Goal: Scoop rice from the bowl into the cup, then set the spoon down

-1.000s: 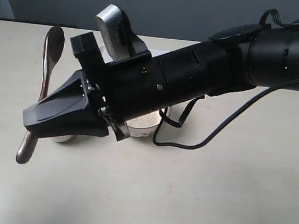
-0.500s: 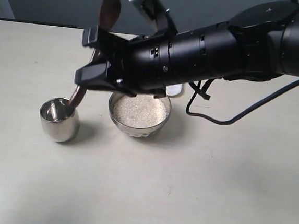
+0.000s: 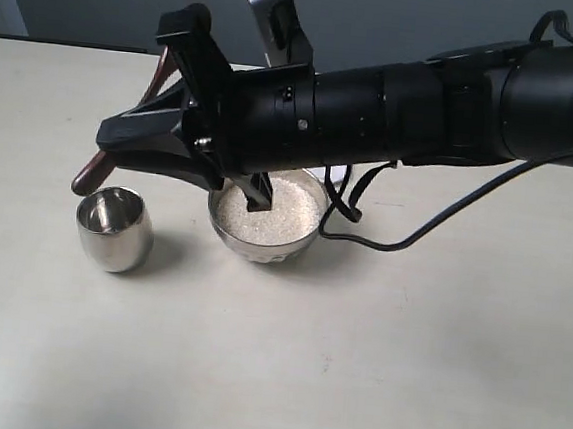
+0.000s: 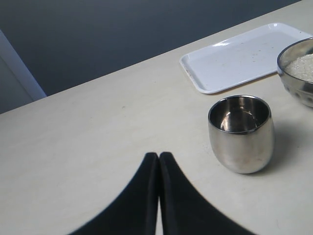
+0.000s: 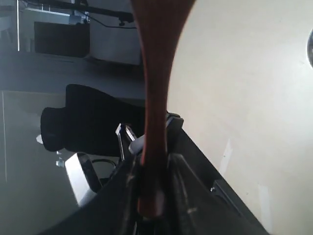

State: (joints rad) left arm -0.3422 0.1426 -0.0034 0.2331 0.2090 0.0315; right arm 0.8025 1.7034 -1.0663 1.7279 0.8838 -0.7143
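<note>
Exterior view: the slim reddish-brown wooden spoon, passing in front of the small rounded steel cup half a second ago, now hangs well above the table, left of centre, clamped in the right pincer; the cup is still empty. White rice fills the wide steel bowl beside; left pincer closed, empty.

Looks like a robotics lab or office room to me: bare pale beige tabletop, plain dark blue-grey wall, and the right wrist view catches the robot's other black arm plus a dark rectangular screen with loose black cables.
</note>
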